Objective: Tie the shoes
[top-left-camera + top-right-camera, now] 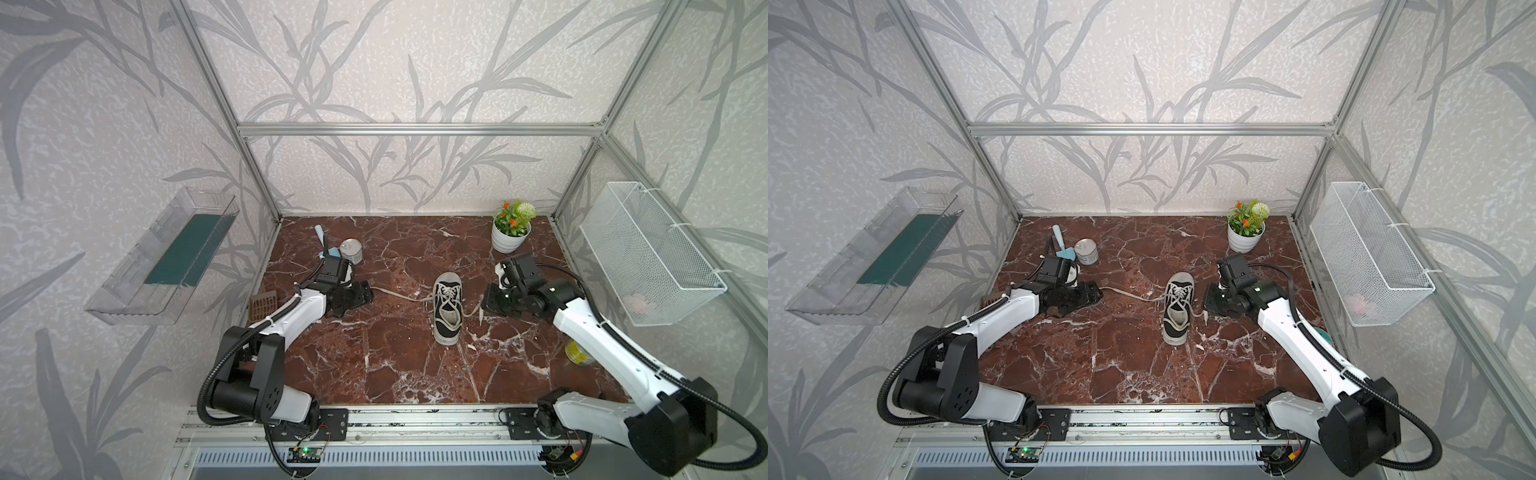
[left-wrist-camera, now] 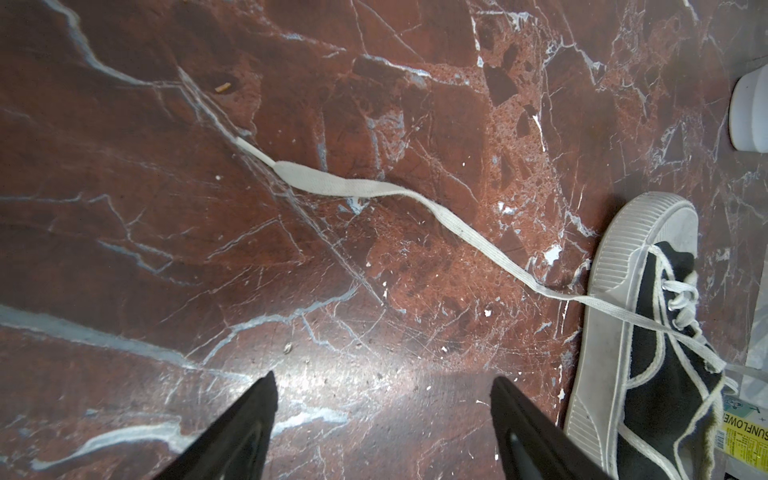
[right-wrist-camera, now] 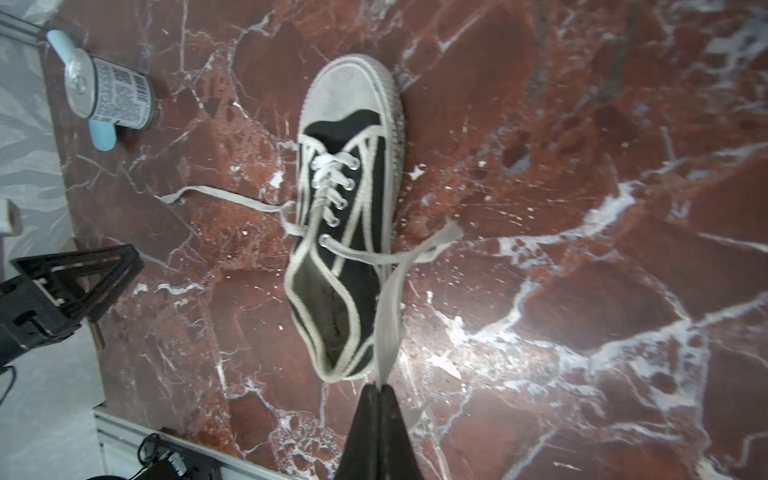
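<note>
Right wrist view shows right hand (image 3: 379, 387) pinched shut on one flat white lace (image 3: 388, 307) of the black canvas white-soled sneaker (image 3: 345, 195) lying mid red marble counter (image 3: 582, 124), left hand (image 2: 382, 382) wide open, empty, near the other lace (image 2: 332, 185); laces probably limp, light, best gripped near tips.

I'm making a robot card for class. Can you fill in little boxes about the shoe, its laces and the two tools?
shoe: black and white, upright on the table, toe toward the back
knot: none yet
left lace: lies flat on the table, its end near the left tool
right lace: pinched at the right tool's tips
left tool: open, holds nothing
right tool: shut on the right lace
nearby: can, plant
</note>
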Robot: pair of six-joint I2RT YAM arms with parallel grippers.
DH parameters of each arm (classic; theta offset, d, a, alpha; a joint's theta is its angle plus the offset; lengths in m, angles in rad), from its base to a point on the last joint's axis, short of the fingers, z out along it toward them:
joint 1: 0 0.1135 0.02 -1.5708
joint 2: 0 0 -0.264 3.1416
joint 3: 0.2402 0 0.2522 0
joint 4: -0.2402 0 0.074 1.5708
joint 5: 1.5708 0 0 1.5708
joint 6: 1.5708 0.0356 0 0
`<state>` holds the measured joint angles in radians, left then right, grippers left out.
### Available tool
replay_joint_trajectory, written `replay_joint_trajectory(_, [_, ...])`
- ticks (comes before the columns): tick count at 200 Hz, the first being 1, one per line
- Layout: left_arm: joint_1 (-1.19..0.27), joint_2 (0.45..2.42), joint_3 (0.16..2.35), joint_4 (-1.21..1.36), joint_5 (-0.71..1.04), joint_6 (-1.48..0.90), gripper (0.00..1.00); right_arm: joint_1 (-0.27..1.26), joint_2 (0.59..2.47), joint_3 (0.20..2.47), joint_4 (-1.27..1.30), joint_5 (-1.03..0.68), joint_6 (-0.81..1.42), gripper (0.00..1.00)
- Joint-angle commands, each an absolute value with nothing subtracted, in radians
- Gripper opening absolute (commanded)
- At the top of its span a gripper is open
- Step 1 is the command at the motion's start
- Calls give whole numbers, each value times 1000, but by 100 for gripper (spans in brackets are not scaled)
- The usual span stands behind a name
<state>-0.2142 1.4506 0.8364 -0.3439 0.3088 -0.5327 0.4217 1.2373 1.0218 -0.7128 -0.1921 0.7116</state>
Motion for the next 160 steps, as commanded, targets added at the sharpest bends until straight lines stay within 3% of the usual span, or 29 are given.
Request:
replay_joint_trajectory(1, [-218, 1434, 852, -356, 308, -545, 83, 440, 1306, 1072, -610, -273, 775, 0])
replay_joint_trajectory(160, [-233, 1567, 868, -274, 338, -576, 83, 555, 1812, 1353, -272, -288, 994, 0])
